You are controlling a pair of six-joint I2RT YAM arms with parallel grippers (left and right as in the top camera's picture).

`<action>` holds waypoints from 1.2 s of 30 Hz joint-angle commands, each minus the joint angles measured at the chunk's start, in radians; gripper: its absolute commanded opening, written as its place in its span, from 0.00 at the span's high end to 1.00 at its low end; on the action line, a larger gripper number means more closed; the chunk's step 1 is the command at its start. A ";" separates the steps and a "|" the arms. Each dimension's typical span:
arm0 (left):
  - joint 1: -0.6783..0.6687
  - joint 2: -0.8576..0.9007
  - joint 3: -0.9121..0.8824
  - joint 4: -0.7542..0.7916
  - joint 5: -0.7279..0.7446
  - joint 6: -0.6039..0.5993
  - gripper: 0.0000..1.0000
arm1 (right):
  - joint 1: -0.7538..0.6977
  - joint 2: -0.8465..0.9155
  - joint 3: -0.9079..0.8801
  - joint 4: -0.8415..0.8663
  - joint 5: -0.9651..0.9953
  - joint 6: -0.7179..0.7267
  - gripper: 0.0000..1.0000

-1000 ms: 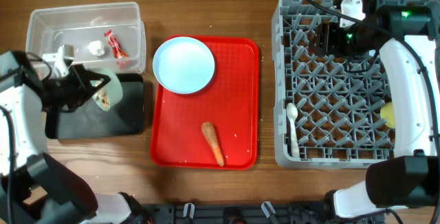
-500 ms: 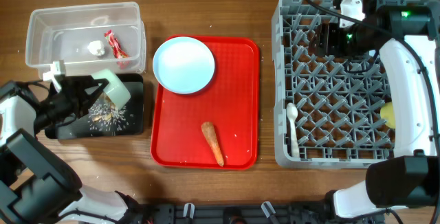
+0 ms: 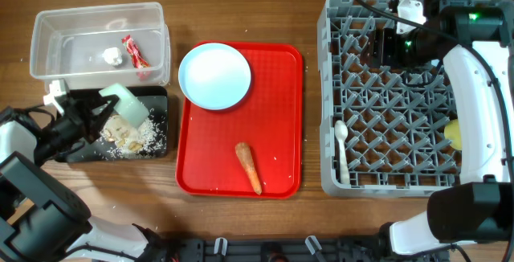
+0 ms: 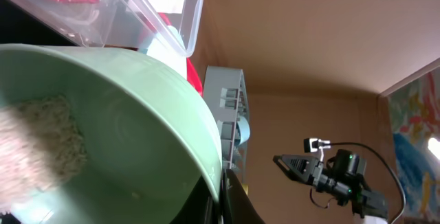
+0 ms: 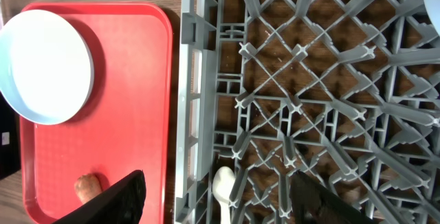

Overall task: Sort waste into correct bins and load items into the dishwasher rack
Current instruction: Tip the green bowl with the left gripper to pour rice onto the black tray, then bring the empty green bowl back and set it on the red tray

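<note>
Grey plastic fills your right side: one dishwasher rack point(image 3: 331, 69) on the table, with your right gripper point(image 5: 218, 179) hanging over its lattice, fingers spread wide and holding nothing. One white spoon point(image 3: 342, 151) lies in the rack near its left wall, and one yellow cup point(image 3: 452, 133) shows at the far right, half hidden by the arm. One flat red serving tray point(image 3: 277, 117) sits in the middle, carrying one pale blue bowl point(image 3: 214, 75) at its top left and one orange carrot point(image 3: 248, 167) lower down, well apart. On your left are two bins: one clear tub point(image 3: 96, 11) and, just below it, one black tray point(image 3: 157, 100). Your left gripper point(image 3: 103, 111) is clamped on the rim of the one pale green bowl point(image 3: 127, 104), tipped over the black tray, where beige rice scraps point(image 3: 132, 137) lie scattered; some rice clings inside the bowl. The tub holds one red wrapper point(image 3: 131, 51) and one white crumpled scrap point(image 3: 112, 55), side by side.
</note>
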 commanded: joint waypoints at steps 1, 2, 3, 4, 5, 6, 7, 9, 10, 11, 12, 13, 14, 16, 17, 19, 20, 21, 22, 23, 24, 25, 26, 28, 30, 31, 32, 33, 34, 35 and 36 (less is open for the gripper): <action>0.024 0.007 -0.006 -0.006 0.055 0.001 0.96 | 0.002 0.013 -0.001 -0.004 0.013 -0.020 0.31; 0.028 0.007 -0.006 -0.008 0.055 0.001 0.96 | 0.002 0.013 -0.001 -0.006 0.013 -0.020 0.32; 0.032 0.007 -0.006 -0.008 0.055 0.001 0.96 | 0.002 0.013 -0.001 -0.008 0.016 -0.020 0.31; 0.035 0.007 -0.006 -0.008 0.054 0.001 0.96 | 0.002 0.013 -0.001 -0.013 0.019 -0.020 0.31; 0.039 0.007 -0.006 -0.008 0.051 0.001 0.96 | 0.002 0.013 -0.001 -0.018 0.020 -0.020 0.32; 0.043 0.007 -0.006 -0.008 0.050 0.001 0.96 | 0.002 0.013 -0.001 -0.025 0.020 -0.020 0.31; 0.048 0.007 -0.006 -0.008 0.050 -0.008 0.96 | 0.002 0.013 -0.001 -0.031 0.020 -0.020 0.32; 0.057 0.007 -0.006 -0.008 0.043 -0.084 0.96 | 0.002 0.013 -0.001 -0.034 0.020 -0.019 0.31; 0.061 0.007 -0.006 -0.008 0.043 -0.101 0.96 | 0.002 0.013 -0.001 -0.035 0.020 -0.020 0.32; 0.065 0.007 -0.006 -0.008 0.043 -0.113 0.96 | 0.002 0.013 -0.001 -0.035 0.020 -0.020 0.31; 0.069 0.007 -0.006 -0.008 0.043 -0.112 0.96 | 0.002 0.013 -0.001 -0.035 0.020 -0.019 0.31; 0.073 0.007 -0.006 -0.013 0.045 -0.111 0.96 | 0.002 0.013 -0.001 -0.036 0.020 -0.020 0.31; 0.073 0.007 -0.006 -0.022 0.064 -0.077 0.96 | 0.002 0.013 -0.001 -0.038 0.020 -0.020 0.31; 0.073 0.007 -0.006 -0.047 0.085 0.056 0.96 | 0.002 0.013 -0.001 -0.040 0.020 -0.019 0.31; 0.073 0.007 -0.006 -0.039 0.064 0.056 0.96 | 0.002 0.013 -0.001 -0.041 0.020 -0.019 0.31; 0.073 0.007 -0.006 0.040 -0.079 -0.118 0.96 | 0.002 0.013 -0.001 -0.042 0.020 -0.019 0.32; 0.073 0.007 -0.006 0.040 -0.094 -0.182 0.96 | 0.002 0.013 -0.001 -0.042 0.020 -0.019 0.32; 0.073 0.007 -0.006 0.024 -0.045 -0.139 0.96 | 0.002 0.013 -0.001 -0.043 0.020 -0.019 0.32; 0.073 0.007 -0.006 -0.002 0.029 -0.024 0.96 | 0.002 0.013 -0.001 -0.045 0.020 -0.019 0.32; 0.073 0.007 -0.006 0.006 0.033 -0.011 0.96 | 0.002 0.013 -0.001 -0.050 0.020 -0.019 0.32; 0.073 0.007 -0.006 0.036 0.003 -0.064 0.96 | 0.002 0.013 -0.001 -0.052 0.020 -0.019 0.32; 0.073 0.007 -0.006 0.039 0.000 -0.089 0.96 | 0.002 0.013 -0.001 -0.053 0.020 -0.019 0.32; 0.073 0.007 -0.006 0.027 0.000 -0.087 0.96 | 0.002 0.013 -0.001 -0.053 0.020 -0.019 0.32; 0.065 0.005 -0.006 0.001 0.007 -0.056 0.96 | 0.002 0.013 -0.001 -0.053 0.020 -0.020 0.32; 0.053 -0.007 -0.006 -0.009 0.010 -0.042 0.96 | 0.002 0.013 -0.001 -0.053 0.020 -0.020 0.32; 0.047 -0.016 -0.005 -0.014 0.010 -0.037 0.96 | 0.002 0.013 -0.001 -0.053 0.020 -0.020 0.32; 0.038 -0.030 -0.005 -0.025 0.010 -0.020 0.96 | 0.002 0.013 -0.001 -0.053 0.020 -0.020 0.32; 0.014 -0.058 -0.005 -0.031 0.010 -0.020 0.96 | 0.002 0.013 -0.001 -0.053 0.020 -0.019 0.32; -0.009 -0.080 -0.005 -0.031 0.009 -0.020 0.96 | 0.002 0.013 -0.001 -0.053 0.020 -0.020 0.32; -0.027 -0.095 -0.005 -0.031 0.007 -0.020 0.96 | 0.002 0.013 -0.001 -0.053 0.020 -0.019 0.32; -0.056 -0.116 -0.005 -0.031 0.000 -0.021 0.96 | 0.002 0.013 -0.001 -0.053 0.020 -0.020 0.32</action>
